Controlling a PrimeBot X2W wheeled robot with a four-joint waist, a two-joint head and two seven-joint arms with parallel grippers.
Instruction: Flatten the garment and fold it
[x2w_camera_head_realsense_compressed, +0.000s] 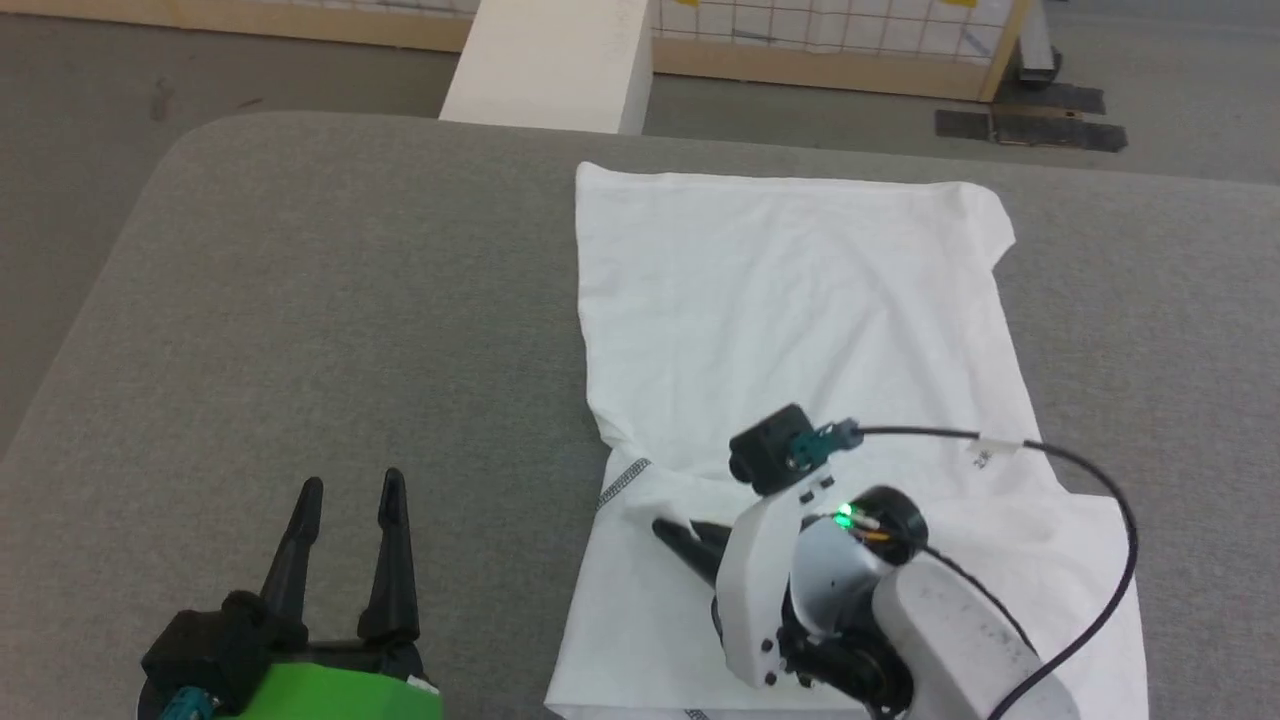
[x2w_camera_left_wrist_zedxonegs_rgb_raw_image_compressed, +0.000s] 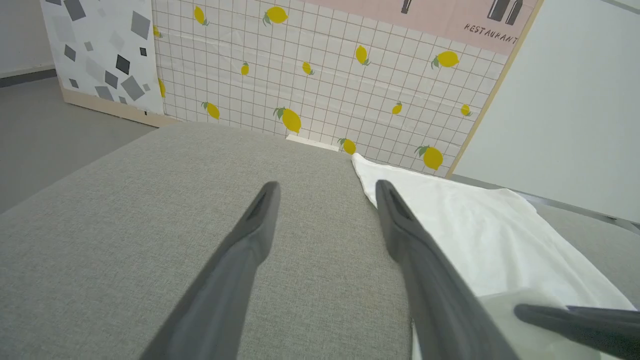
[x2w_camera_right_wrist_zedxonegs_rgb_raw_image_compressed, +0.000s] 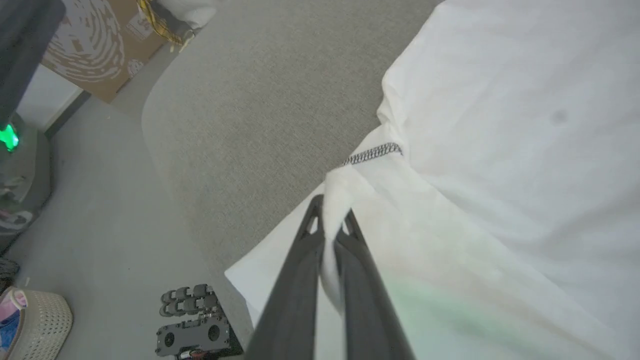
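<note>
The white garment (x2w_camera_head_realsense_compressed: 800, 300) lay on the right half of the grey bench (x2w_camera_head_realsense_compressed: 300, 300). Its far part was spread mostly flat with a straight far edge, while the near part was creased. A short dark zigzag seam (x2w_camera_right_wrist_zedxonegs_rgb_raw_image_compressed: 372, 154) showed at its left edge. The right fingers (x2w_camera_right_wrist_zedxonegs_rgb_raw_image_compressed: 300, 280) were pressed together on a raised fold of the garment's cloth, just beside that seam, and pointed toward the garment's left edge. A black cable (x2w_camera_head_realsense_compressed: 1100, 480) looped from the right wrist over the cloth.

The left fingers (x2w_camera_head_realsense_compressed: 392, 550) stood wide apart and held nothing. They hung over bare bench at the near left, clear of the garment. In the left wrist view the garment's left edge ran just beside one finger. A white box (x2w_camera_head_realsense_compressed: 550, 60) stood beyond the far side of the bench, with a lemon-patterned panel (x2w_camera_left_wrist_zedxonegs_rgb_raw_image_compressed: 300, 75) behind it.
</note>
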